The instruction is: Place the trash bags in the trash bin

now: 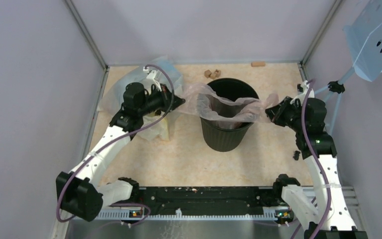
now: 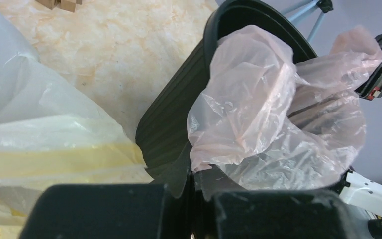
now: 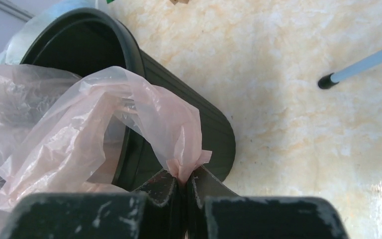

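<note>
The round black ribbed trash bin (image 1: 227,133) stands upright mid-table. A pale pink see-through trash bag (image 1: 231,107) is stretched across its mouth, hanging partly inside. My left gripper (image 1: 180,102) is shut on the bag's left edge, left of the rim. My right gripper (image 1: 272,113) is shut on the bag's right edge, right of the rim. In the left wrist view the bag (image 2: 258,109) bulges over the bin (image 2: 174,124) just past the closed gripper (image 2: 193,174). In the right wrist view the gripper (image 3: 185,180) pinches a twisted corner of the bag (image 3: 179,144) beside the bin (image 3: 209,129).
A heap of clear and yellowish plastic bags (image 1: 154,124) lies under my left arm at the back left. Small wooden blocks (image 1: 212,73) and another (image 1: 258,63) lie near the back wall. A blue perforated tray on a stand (image 1: 378,35) stands at the far right.
</note>
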You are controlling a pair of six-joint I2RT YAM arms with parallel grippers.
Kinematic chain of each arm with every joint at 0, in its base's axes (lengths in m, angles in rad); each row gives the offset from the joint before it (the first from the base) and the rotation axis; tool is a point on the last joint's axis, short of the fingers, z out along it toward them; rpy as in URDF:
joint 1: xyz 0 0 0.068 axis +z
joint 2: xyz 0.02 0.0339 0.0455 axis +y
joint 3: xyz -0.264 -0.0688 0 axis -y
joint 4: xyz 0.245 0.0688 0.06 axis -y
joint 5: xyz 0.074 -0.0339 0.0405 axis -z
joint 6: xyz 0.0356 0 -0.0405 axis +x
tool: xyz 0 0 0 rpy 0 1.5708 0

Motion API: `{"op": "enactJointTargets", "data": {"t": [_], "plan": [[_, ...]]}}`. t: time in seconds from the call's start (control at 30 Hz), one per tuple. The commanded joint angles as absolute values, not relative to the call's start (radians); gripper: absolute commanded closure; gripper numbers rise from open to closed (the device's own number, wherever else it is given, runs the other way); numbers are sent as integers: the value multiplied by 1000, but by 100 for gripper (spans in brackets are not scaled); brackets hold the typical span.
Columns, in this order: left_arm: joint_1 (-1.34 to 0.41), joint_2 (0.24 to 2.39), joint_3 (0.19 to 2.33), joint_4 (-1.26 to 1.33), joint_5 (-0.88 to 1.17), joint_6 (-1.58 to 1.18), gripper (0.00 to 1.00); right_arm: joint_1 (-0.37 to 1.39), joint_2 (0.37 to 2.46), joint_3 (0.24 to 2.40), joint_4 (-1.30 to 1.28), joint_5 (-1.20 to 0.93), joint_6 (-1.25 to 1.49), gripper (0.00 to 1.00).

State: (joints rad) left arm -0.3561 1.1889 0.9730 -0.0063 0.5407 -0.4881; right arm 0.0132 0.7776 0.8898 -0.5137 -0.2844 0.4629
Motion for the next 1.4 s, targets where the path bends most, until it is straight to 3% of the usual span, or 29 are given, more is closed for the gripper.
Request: {"op": "enactJointTargets", "data": {"t": [0.0, 0.3, 0.5, 0.83, 0.9, 1.07, 1.37], "plan": [[-355, 1081, 919, -36, 542, -473, 100, 20, 730, 898, -604, -283, 454, 100], [-356, 972, 804, -113, 584, -484, 100, 20, 650, 792, -645, -291, 454, 100], [-355, 953, 638, 86, 619, -548, 100, 21, 663, 677, -534, -253, 485, 100], [-355, 1036, 712, 97, 539, -483, 100, 21, 777, 739, -389, -157, 486, 100], [-355, 1054, 745, 101, 515, -472, 96, 20, 790, 764, -361, -156, 473, 94], [-355, 1143, 823, 144, 481, -460, 76, 21, 837, 805, -298, -132, 455, 67], [-354, 1334, 928, 127, 448, -464, 73, 19, 977, 855, -321, -153, 445, 50]]}}
